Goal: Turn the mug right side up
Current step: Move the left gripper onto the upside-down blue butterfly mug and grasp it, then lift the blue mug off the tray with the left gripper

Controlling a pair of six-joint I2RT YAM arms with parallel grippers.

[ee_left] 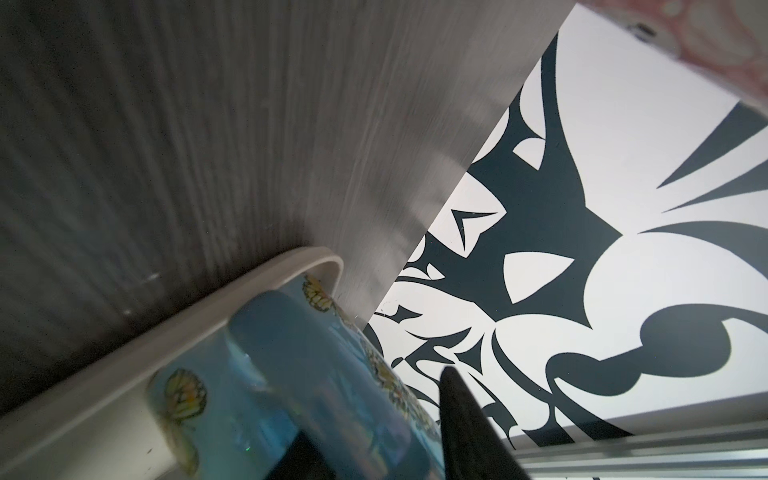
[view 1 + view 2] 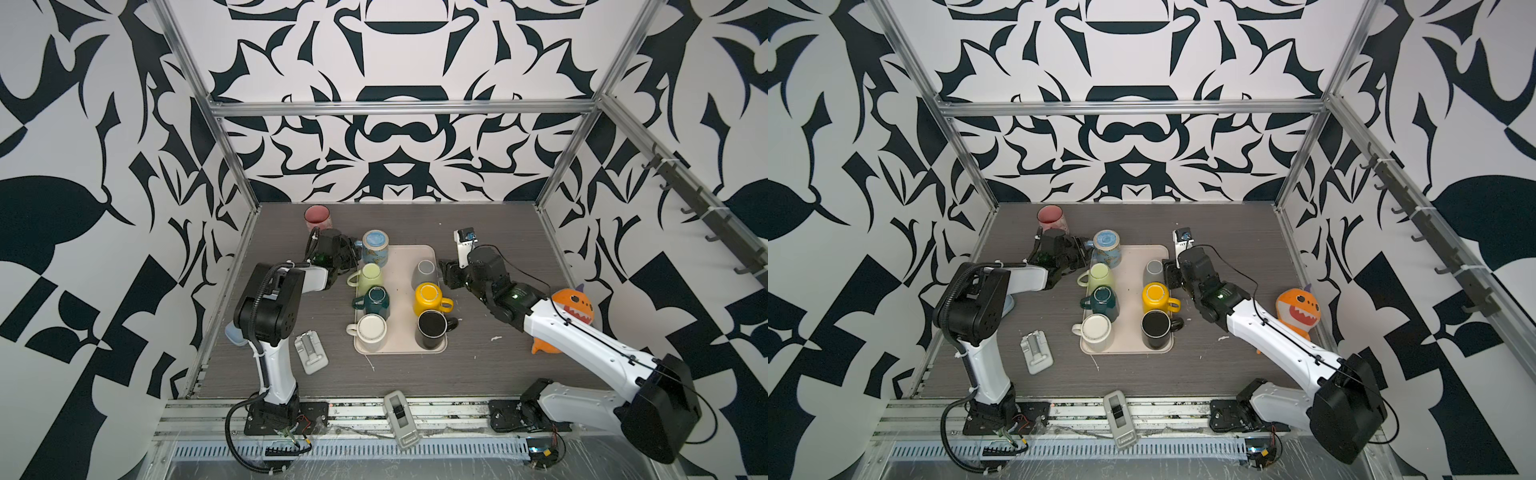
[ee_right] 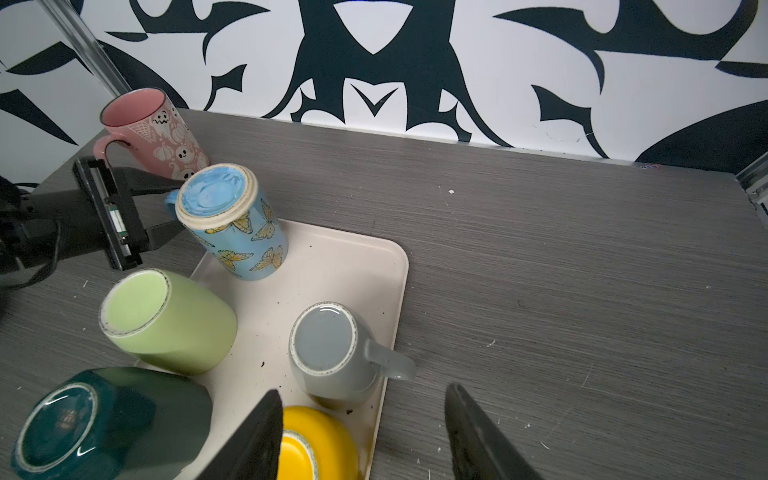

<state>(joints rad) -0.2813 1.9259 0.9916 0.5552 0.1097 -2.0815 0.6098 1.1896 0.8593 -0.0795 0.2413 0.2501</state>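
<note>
Blue butterfly mug (image 3: pixel 237 232), inverted; handle half hidden inside left end effector (image 3: pixel 176 205).
Grip undeterminable, left wrist view blurred; right end effector (image 3: pixel 363 390) open.

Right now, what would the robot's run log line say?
left gripper: open around butterfly mug handle | mug: upside down on tray | right gripper: open, empty

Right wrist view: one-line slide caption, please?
Left claw straddles the handle of the upside-down butterfly mug at the tray corner.
</note>
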